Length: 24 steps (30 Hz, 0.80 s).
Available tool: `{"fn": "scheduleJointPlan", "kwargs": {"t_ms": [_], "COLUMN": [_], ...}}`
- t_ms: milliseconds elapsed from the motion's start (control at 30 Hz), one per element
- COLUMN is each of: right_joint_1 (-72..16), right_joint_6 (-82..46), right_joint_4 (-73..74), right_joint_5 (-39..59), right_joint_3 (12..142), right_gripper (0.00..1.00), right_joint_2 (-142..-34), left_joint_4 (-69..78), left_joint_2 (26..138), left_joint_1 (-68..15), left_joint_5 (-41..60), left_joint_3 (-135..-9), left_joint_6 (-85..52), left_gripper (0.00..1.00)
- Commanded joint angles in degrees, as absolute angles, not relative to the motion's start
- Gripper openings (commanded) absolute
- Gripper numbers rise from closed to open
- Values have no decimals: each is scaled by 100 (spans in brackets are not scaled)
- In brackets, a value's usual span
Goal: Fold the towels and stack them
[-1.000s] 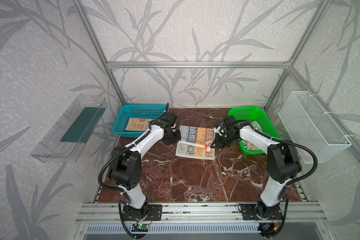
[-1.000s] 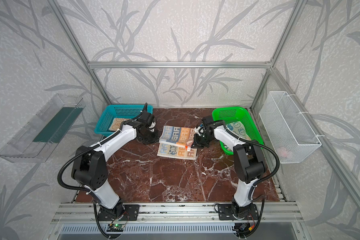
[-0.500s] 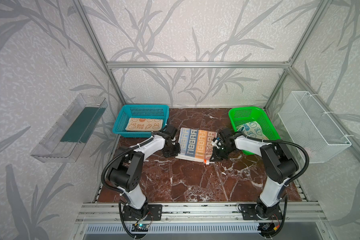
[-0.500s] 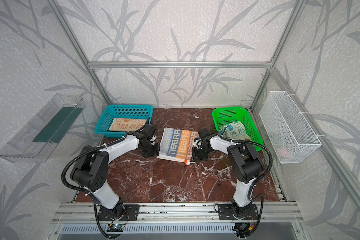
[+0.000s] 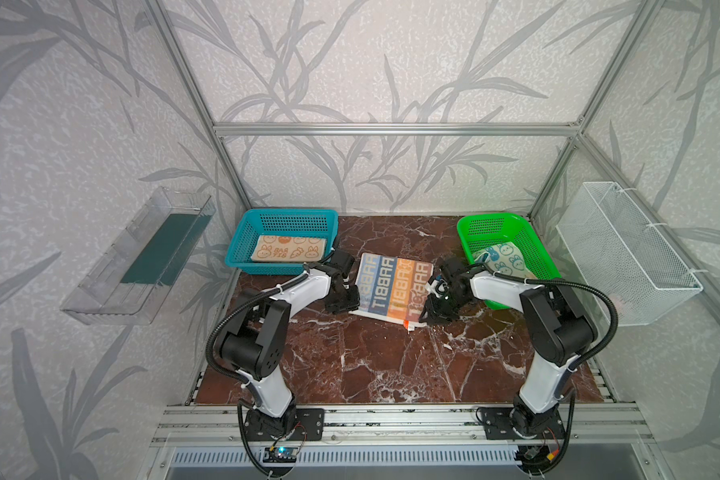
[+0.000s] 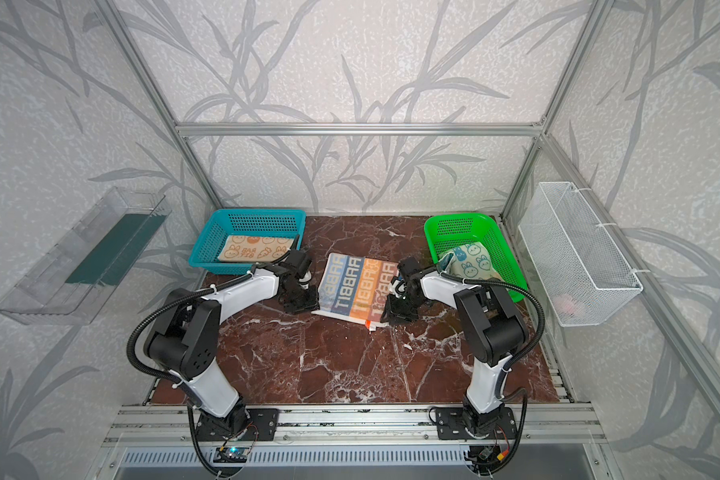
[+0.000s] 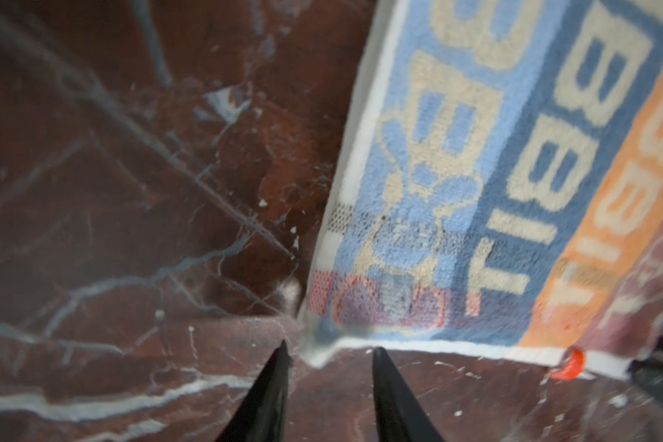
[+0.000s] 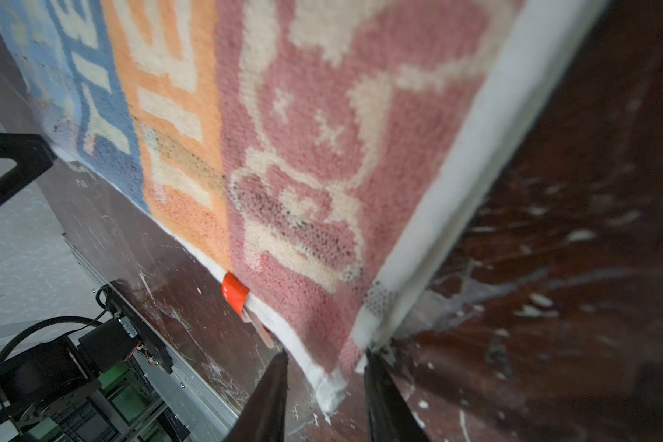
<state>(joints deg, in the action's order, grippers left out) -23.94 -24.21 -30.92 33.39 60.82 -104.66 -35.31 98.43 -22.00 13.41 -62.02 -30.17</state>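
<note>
A towel with blue, orange and pink "RABBIT" bands (image 5: 393,286) (image 6: 356,289) lies folded flat on the marble table in both top views. My left gripper (image 5: 342,300) (image 7: 330,350) is low at its near left corner, open, with the white hem just off the fingertips. At the near right corner my right gripper (image 5: 430,313) (image 8: 325,356) is open too, and the loose corner lies between its fingers, unpinched. A folded peach bunny towel (image 5: 289,248) rests in the blue basket. A crumpled cream-and-blue towel (image 5: 504,258) sits in the green basket.
The blue basket (image 5: 283,214) stands at the back left and the green basket (image 5: 531,245) at the back right. A white wire basket (image 5: 624,249) hangs on the right wall, a clear tray (image 5: 142,257) on the left wall. Bare marble (image 5: 371,365) stretches toward the front rail.
Both grippers carried the towel's far edge toward the front, folding it in half. They lowered to the table and opened, letting go of the corners.
</note>
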Motion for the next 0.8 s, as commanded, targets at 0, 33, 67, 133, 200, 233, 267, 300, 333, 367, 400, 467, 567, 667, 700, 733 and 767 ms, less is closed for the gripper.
{"fn": "scheduleJointPlan", "kwargs": {"t_ms": [0,33,67,133,200,233,267,300,333,367,400,467,567,667,700,733,767], "right_joint_1": [-2389,-2390,-2383,-2383,-2385,-2387,-2383,-2390,-2394,-2415,-2447,-2543,-2691,-2736,-2735,-2738,-2734], "right_joint_6": [-2403,-2367,-2351,-2329,-2346,-2391,-2475,-2537,-2627,-2723,-2802,-2944,-3099,-3196,-3193,-3153,-3102], "right_joint_4": [-3467,-3575,-3652,-3790,-3828,-3754,-3650,-3563,-3432,-3293,-3190,-2916,-2579,-2301,-2260,-2258,-2281], "right_joint_5": [3240,3211,3195,3152,3116,3152,3183,3230,3338,3439,3490,3561,3719,3817,3833,3825,3807], "right_joint_3": [6272,6337,6385,6495,6578,6600,6601,6625,6644,6645,6637,6613,6559,6424,6381,6356,6340], "right_gripper": [41,42,44,52,60,66,72,76,80,86,90,97,99,99,99,99,99], "right_joint_2": [-10046,-9969,-9911,-9809,-9550,-9478,-9432,-9438,-9472,-9519,-9555,-9691,-10022,-10235,-10287,-10353,-10415], "left_joint_4": [-3792,-3902,-4022,-4175,-4213,-4173,-4068,-3941,-3748,-3534,-3363,-3000,-2719,-2566,-2516,-2453,-2389], "left_joint_2": [9428,9367,9311,9217,9127,9112,9124,9169,9245,9344,9448,9695,10008,10178,10206,10228,10232], "left_joint_1": [-2335,-2384,-2430,-2464,-2459,-2461,-2443,-2414,-2363,-2283,-2237,-2208,-2228,-2232,-2230,-2249,-2265], "left_joint_5": [1357,1314,1257,1222,1261,1287,1374,1507,1732,2004,2225,2419,2497,2484,2475,2453,2437], "left_joint_3": [-6396,-6487,-6588,-6781,-6949,-7035,-7104,-7155,-7192,-7214,-7239,-7296,-7292,-7103,-7025,-6897,-6767], "left_joint_6": [-3072,-3067,-3051,-3048,-3065,-3088,-3156,-3253,-3404,-3586,-3741,-4024,-4248,-4349,-4355,-4372,-4377], "left_gripper": [78,88,91,99,99,99,99,99,99,99,99,99,99,99,99,99,99]}}
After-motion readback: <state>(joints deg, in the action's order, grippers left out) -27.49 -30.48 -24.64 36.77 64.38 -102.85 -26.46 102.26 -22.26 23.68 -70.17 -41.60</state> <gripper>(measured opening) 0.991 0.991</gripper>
